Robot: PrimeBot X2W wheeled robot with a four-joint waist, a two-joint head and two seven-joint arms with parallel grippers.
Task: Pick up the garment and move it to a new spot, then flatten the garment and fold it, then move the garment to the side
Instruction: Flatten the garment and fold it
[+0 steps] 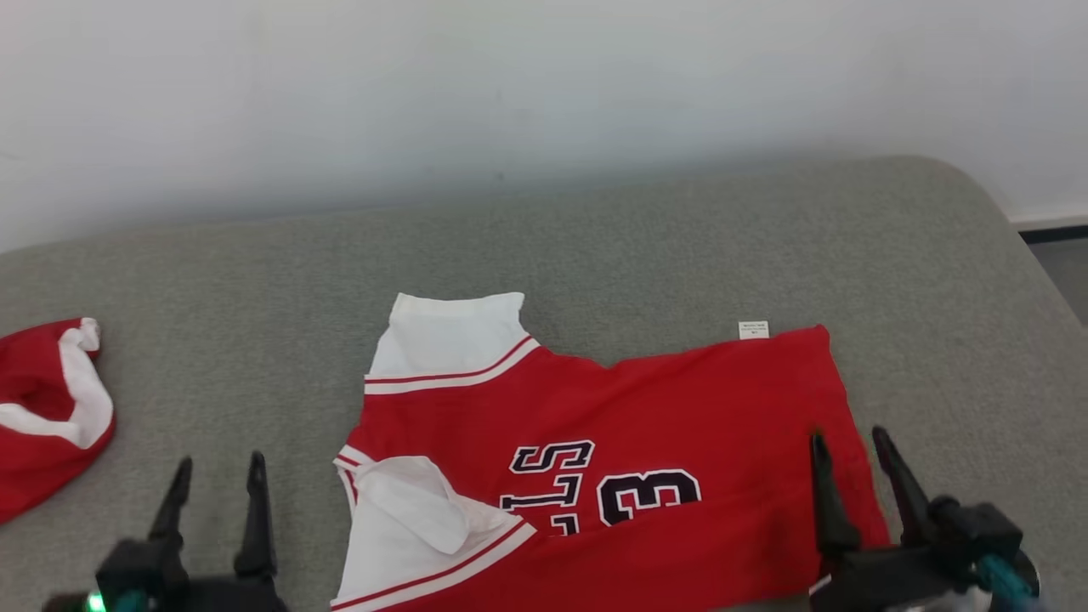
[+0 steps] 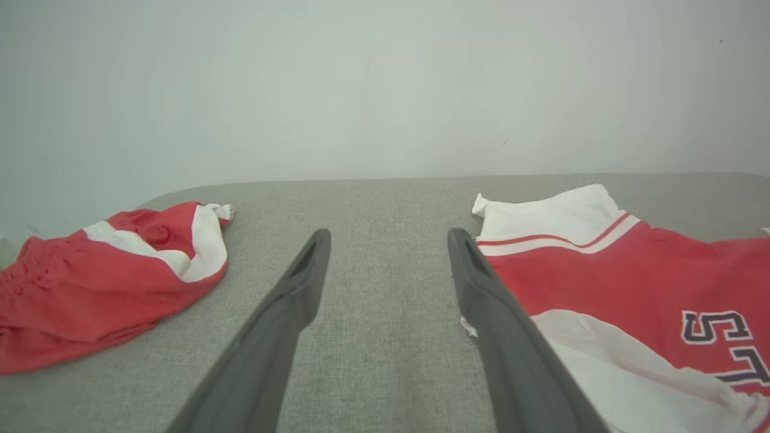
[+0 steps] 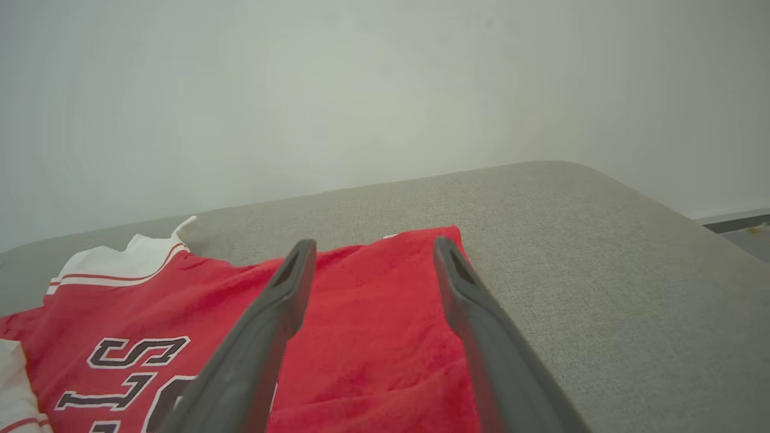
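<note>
Garment (image 1: 680, 408): red jersey with white, red-striped sleeves, dark outlined lettering and a "3". It lies mostly flat on the grey worktop (image 1: 595, 238), centre-right, with the near sleeve rumpled.

Your left gripper (image 1: 220, 461) sits over bare worktop just beside that sleeve, jaws wide apart, holding nothing. Your right gripper (image 1: 848, 435) is over the hem end, jaws equally wide and empty.

Head view gives you a small white tag (image 1: 753, 330) at the far hem. Left wrist view shows a second red-and-white cloth (image 2: 108, 288), crumpled, well apart. Right wrist view adds a floor strip (image 3: 746, 231).
</note>
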